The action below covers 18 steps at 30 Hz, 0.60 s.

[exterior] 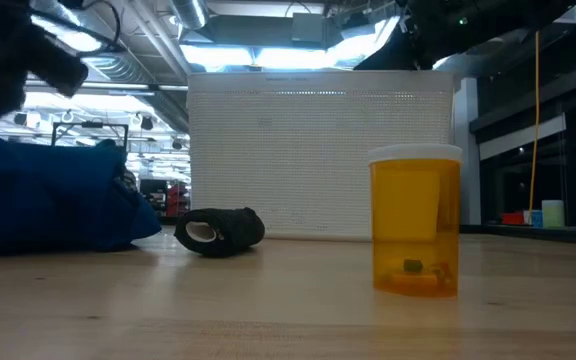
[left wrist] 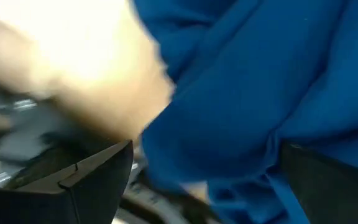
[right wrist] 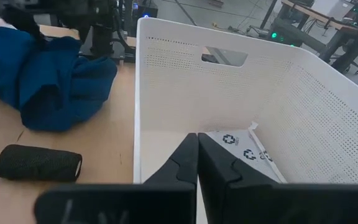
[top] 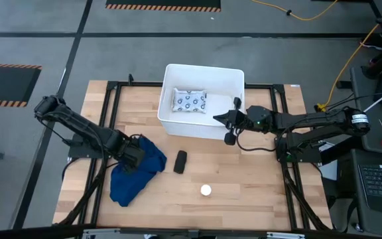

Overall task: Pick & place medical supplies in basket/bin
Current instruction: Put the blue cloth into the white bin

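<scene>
High view has the white tub (top: 227,76) sitting at the far middle of the wooden table (top: 257,192), and the ring-printed white packet (top: 190,101) is already lying flat inside it. The right end effector (top: 225,118) hangs over the tub's near right corner, fingers pressed together with nothing between them; its own wrist view shows that pretty clearly. Over on the left, the left end effector (top: 135,155) is down on the dark blue cloth (top: 138,174), which is bunched up on the table, and the cloth fills the gap between its spread fingers, but I honestly can't tell if it's gripping. The small black roll (top: 180,161) lies just beside the cloth, and the white-capped amber bottle (top: 206,190) stands alone nearer the front edge.
</scene>
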Available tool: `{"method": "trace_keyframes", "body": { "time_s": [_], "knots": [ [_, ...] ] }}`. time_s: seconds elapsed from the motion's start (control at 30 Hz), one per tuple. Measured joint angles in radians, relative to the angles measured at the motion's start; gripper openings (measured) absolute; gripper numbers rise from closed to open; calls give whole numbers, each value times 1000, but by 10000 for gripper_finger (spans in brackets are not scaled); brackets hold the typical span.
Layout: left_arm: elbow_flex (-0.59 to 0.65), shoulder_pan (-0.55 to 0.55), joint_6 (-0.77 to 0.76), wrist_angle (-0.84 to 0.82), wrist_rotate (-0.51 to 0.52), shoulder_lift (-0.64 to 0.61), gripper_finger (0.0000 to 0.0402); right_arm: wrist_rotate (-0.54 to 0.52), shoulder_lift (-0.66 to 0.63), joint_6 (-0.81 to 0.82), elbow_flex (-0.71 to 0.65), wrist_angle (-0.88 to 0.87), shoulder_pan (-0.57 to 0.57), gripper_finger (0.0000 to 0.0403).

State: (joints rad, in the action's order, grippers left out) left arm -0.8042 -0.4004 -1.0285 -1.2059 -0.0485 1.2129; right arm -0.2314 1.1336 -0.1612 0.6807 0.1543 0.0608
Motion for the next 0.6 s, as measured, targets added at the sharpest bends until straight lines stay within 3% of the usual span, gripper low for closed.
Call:
{"method": "trace_keyframes", "body": {
  "time_s": [0.17,0.43,0.6],
  "knots": [
    [91,0,12,193,-47,-23,390,0,0,0,0,1,0,8],
    [197,4,8,352,-60,-31,390,0,0,1,0,4,0,8],
    [333,4,-50,600,-126,-32,391,0,0,0,-1,5,0,8]
  ]
}}
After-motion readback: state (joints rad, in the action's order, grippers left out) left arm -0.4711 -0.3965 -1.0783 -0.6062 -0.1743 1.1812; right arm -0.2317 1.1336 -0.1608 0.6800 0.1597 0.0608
